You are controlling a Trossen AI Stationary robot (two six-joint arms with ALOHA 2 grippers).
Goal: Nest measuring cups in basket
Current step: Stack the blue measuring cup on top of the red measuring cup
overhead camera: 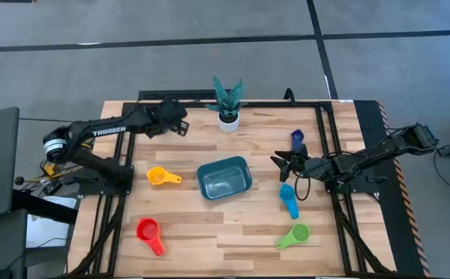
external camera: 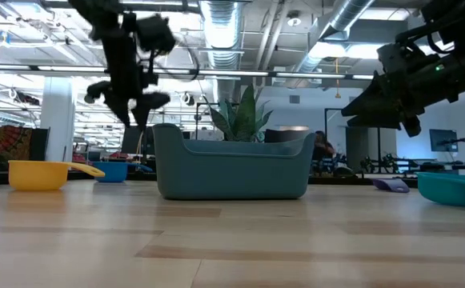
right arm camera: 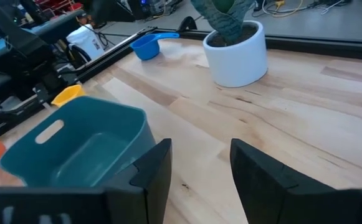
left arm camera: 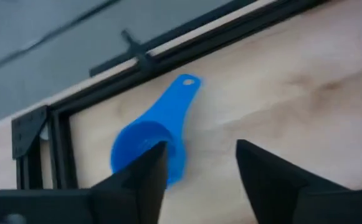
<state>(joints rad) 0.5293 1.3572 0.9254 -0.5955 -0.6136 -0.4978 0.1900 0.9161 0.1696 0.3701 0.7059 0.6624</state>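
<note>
Dark fingers on the left gripper [left arm camera: 196, 177] are spread apart with nothing between them, hanging just over a blue measuring cup [left arm camera: 148, 140] that lies on the wood by the black frame rail, upper left of the high view. Right gripper [overhead camera: 280, 162] sits right of centre in that view, fingers also parted and empty, pointing toward the teal basket [overhead camera: 225, 177] in the middle of the table [overhead camera: 209, 232]. Basket looks empty inside, just its bare floor and a slot handle in the wall. Rest of the cups are scattered loose on the table: yellow cup [overhead camera: 160, 177] left of the basket, red cup [overhead camera: 149, 232] lower left, light blue cup [overhead camera: 288, 196] right of it, green cup [overhead camera: 296, 235] lower right, dark blue cup [overhead camera: 297, 139] up by the right rail. White pot with a green plant [overhead camera: 228, 105] stands at the top centre. Light wood planks, and behind is a big open workshop with ceiling ducts.
</note>
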